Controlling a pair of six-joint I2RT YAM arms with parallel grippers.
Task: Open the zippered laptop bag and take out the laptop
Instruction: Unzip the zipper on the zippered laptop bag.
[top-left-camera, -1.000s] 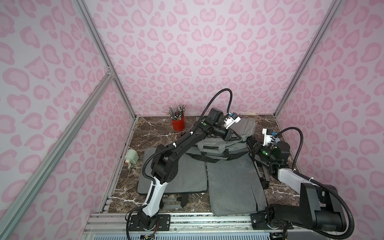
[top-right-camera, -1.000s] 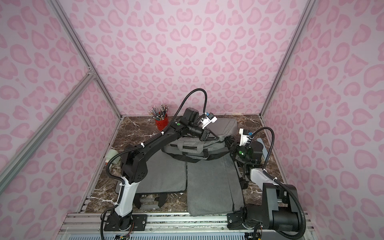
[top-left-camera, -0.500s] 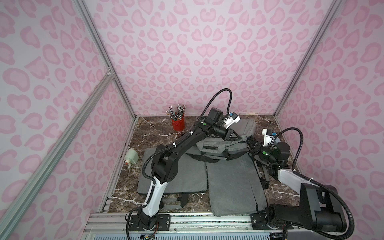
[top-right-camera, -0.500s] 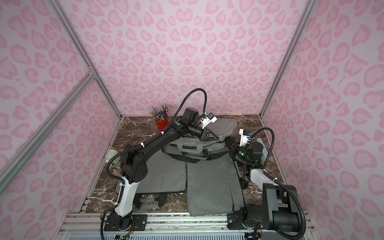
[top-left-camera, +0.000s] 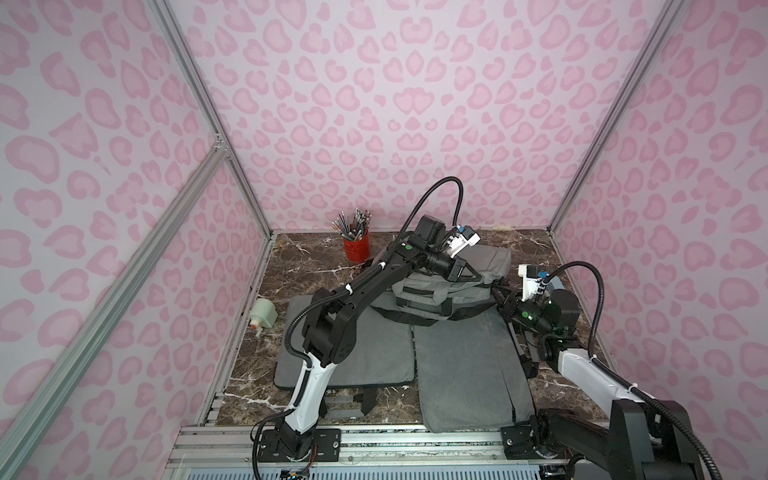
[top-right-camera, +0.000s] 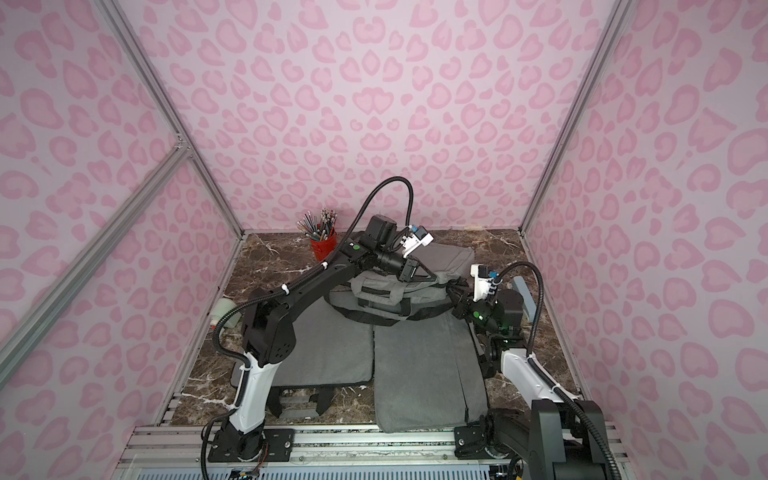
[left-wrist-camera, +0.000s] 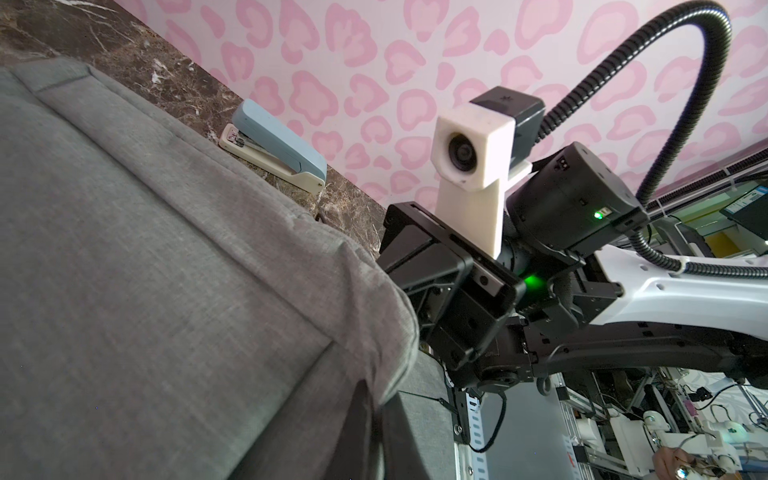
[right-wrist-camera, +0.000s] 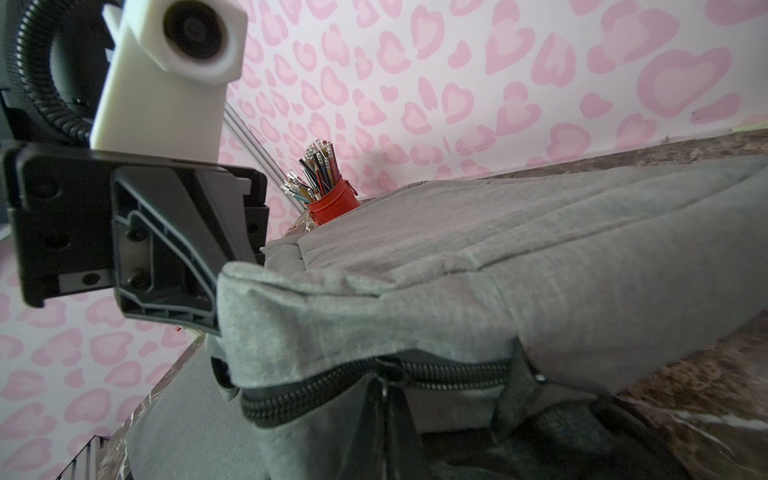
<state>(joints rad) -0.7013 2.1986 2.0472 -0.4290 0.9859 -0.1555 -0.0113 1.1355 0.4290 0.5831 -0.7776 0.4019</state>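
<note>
Pinching grey laptop bag fabric, left gripper jaws clenched; right gripper jaws clenched at zipper; no readable writing.

You see: grey bag, zipper closed | left gripper clamps bag's edge | red cup behind.

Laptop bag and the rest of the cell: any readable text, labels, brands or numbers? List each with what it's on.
None readable in any view.
Laptop bag: plain grey fabric, no logo or tag showing.
Red pencil cup: no print visible.
Stapler: no legible marking.
Pale green container: too small to tell.
</note>
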